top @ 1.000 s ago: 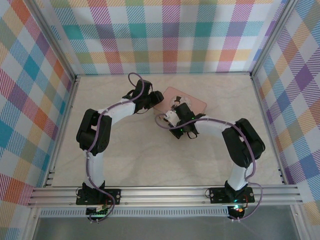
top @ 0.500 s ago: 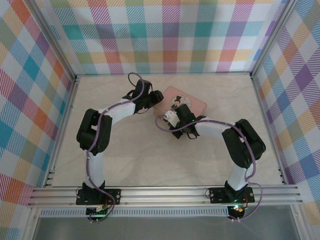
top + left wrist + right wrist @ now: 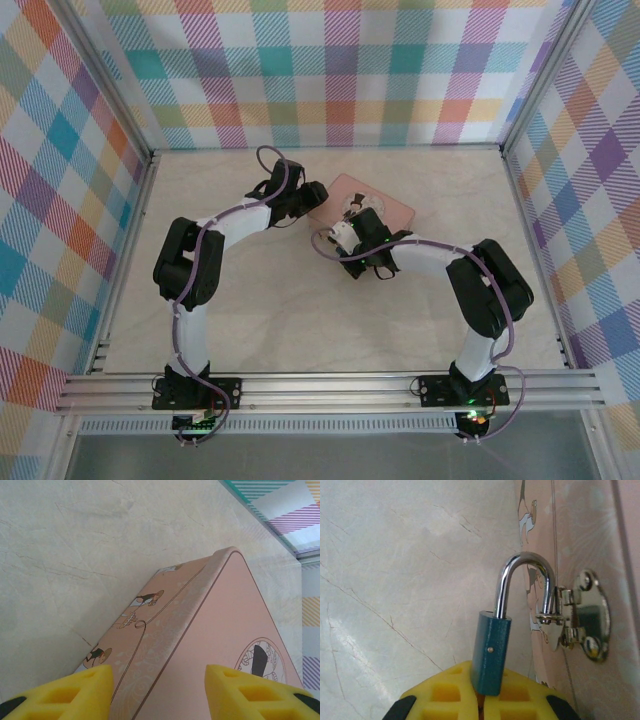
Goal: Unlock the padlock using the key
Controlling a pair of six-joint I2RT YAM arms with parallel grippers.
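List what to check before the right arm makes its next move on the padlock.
1. Padlock hangs on the tin's latch: ok, the shackle passes through the latch loop.
2. Shackle released: probably ok, the leg by the latch appears to sit outside the blue body.
3. Key seated in the padlock: cannot tell, the key is hidden.
4. Right gripper has a hold: ok, closed at the padlock's base, though whether on the key or the body is unclear.
5. Left gripper steadies the tin: cannot tell, its fingers are spread astride the lid's edge and contact is unclear.
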